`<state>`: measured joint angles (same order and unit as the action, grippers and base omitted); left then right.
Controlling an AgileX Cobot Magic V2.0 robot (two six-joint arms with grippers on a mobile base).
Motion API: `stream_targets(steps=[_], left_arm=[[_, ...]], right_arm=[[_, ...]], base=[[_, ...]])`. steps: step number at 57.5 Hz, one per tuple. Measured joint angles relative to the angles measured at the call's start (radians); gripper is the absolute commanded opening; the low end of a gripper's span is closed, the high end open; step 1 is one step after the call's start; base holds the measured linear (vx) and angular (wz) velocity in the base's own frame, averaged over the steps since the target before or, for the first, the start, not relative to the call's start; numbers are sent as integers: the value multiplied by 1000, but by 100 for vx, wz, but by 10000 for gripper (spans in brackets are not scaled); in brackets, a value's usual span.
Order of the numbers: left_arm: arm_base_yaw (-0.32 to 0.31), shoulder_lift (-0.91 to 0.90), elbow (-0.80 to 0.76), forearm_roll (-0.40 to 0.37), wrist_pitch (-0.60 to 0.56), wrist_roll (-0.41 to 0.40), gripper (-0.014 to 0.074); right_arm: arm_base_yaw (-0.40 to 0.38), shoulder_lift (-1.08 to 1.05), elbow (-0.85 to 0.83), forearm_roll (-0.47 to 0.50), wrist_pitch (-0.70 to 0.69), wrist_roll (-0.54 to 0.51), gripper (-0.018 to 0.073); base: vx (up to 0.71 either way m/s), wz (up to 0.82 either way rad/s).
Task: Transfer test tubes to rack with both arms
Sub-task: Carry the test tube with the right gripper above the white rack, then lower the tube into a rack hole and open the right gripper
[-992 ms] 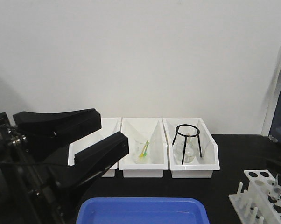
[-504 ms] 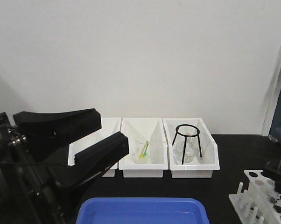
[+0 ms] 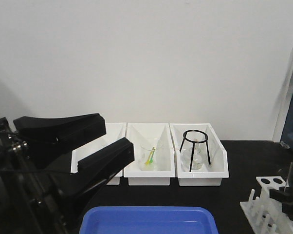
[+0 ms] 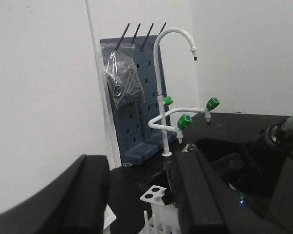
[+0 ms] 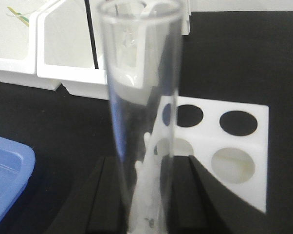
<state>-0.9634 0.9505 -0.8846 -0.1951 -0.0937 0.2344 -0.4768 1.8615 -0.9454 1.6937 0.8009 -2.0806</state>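
where right hand (image 5: 147, 195) clamps, test tube (image 5: 137, 97) stands upright.

Clear test tube (image 5: 139, 97) upright at centre frame, lower end pinched between the two black fingers of the right gripper (image 5: 145, 195). Just behind it the white rack (image 5: 248, 146) (round holes in its top, partly blurred through the glass) sits on the black worktop (image 5: 234, 53). White bins (image 5: 64, 63) upper left, blue tray (image 5: 8, 170) lower left.
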Motion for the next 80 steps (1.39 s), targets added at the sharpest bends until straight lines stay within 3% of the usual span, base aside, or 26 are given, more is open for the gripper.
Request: stream_targets(steps=[23,43,52,80], left_arm=[[0,0,0,0,0,1,428],[0,0,0,0,0,1,426],[0,0,0,0,0,1,426],[0,0,0,0,0,1,426]], right_arm=[[0,27,-5,22,31,-5,25],[0,27,-5,22,34,-6,303],[0,27,-5,22,36,-6,387],[0,-12,-5,10,23,-5,400]], base=[[0,0],[0,0],[0,0],[0,0]])
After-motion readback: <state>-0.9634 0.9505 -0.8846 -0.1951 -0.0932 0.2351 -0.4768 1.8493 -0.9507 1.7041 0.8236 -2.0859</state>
